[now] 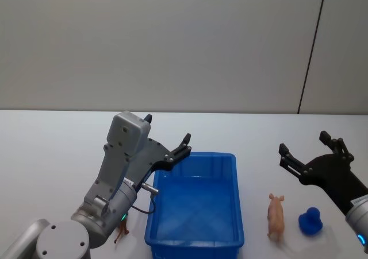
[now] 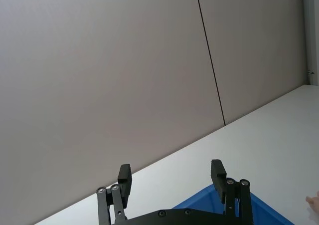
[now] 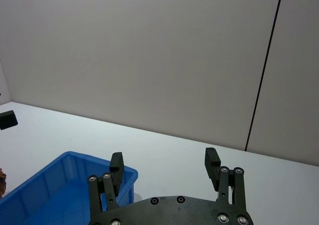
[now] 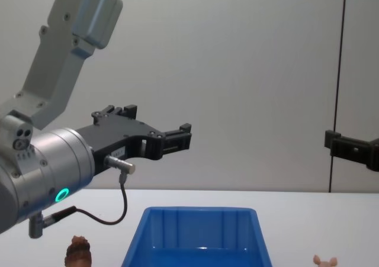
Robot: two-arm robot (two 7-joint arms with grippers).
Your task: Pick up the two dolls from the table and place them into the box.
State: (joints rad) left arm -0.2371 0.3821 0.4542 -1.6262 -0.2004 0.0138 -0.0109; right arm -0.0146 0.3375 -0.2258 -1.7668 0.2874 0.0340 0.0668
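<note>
the box (image 1: 238,213) is a bright blue plastic bin with sloping, ribbed walls and a rounded rim. it stands on the white tabletop (image 1: 52,150), straight ahead of the robot. both dolls are outside the box.

the brown doll (image 1: 122,232) is small, lumpy and dark. it stands on the tabletop just left of the box's near left corner, partly hidden behind the left arm. the blue doll (image 1: 311,221) is rounded, a small head on a rounder body, in a deeper blue than the box. it sits on the tabletop to the right of the box, well apart from it. between this doll and the box lies a pale pink pig (image 1: 276,216), its head pointing away from the robot, near the box's right wall but not touching it.

the left hand (image 1: 168,128) hangs in the air over the box's far left corner, well above the rim. its two black fingers are spread wide apart, and it holds and touches nothing. the right hand (image 1: 303,142) hangs in the air to the right of the box, above the tabletop beyond the pig and the blue doll. its fingers are also wide apart and it grips nothing.
</note>
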